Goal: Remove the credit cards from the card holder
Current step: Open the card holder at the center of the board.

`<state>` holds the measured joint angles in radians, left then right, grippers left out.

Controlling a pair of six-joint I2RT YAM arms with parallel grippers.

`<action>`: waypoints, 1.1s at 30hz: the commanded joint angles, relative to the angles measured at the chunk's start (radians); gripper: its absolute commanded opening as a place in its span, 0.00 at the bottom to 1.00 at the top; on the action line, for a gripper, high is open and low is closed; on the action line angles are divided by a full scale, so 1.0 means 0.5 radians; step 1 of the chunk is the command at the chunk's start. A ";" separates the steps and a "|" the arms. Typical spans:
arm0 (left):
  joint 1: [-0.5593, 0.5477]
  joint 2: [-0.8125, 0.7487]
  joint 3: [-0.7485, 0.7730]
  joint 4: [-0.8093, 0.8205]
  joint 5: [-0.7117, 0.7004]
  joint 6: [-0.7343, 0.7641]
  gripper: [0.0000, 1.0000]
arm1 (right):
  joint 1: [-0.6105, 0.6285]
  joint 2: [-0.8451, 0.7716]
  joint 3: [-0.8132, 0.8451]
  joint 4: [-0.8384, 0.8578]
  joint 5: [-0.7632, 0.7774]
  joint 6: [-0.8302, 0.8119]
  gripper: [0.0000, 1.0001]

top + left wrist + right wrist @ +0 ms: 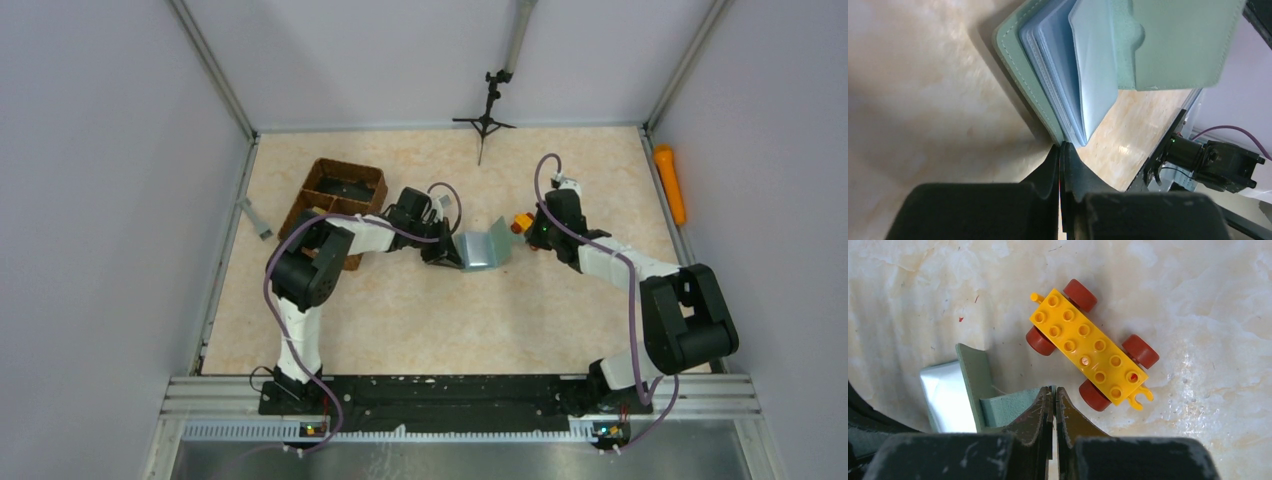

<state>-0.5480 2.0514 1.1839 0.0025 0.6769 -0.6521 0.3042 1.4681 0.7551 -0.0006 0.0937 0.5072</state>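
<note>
left claw (1060,150) pinched closed, tips touching bottom corner of card holder (1178,45); grip there unclear. right claw (1054,392) clamped on opposite green cover. both arms stretched inward over table (400,320), wrists low, holder propped open between them, blue sleeves (1088,75) fanned. yellow toy car (1090,357) just beside right claw.

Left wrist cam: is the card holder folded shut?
No, the card holder is open: its green covers stand apart, with blue sleeves fanned out between them.
</note>
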 commanded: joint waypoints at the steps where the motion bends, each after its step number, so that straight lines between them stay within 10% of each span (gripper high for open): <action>1: 0.052 -0.294 -0.110 0.062 -0.141 0.092 0.00 | -0.009 -0.090 0.045 0.073 0.011 -0.003 0.01; 10: 0.056 -0.385 -0.099 -0.149 -0.268 0.209 0.00 | -0.009 -0.276 -0.270 0.752 -0.650 -0.002 0.90; 17: 0.058 -0.315 -0.059 -0.199 -0.264 0.197 0.00 | 0.019 0.060 -0.130 0.830 -1.036 0.041 0.93; 33: 0.056 -0.308 -0.054 -0.206 -0.264 0.215 0.00 | 0.300 0.392 0.182 0.475 -0.863 -0.160 0.96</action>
<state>-0.5205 1.8919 1.1320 -0.1280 0.5335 -0.5617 0.4221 1.6756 0.7891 0.2676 -0.3901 0.4877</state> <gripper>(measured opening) 0.006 0.955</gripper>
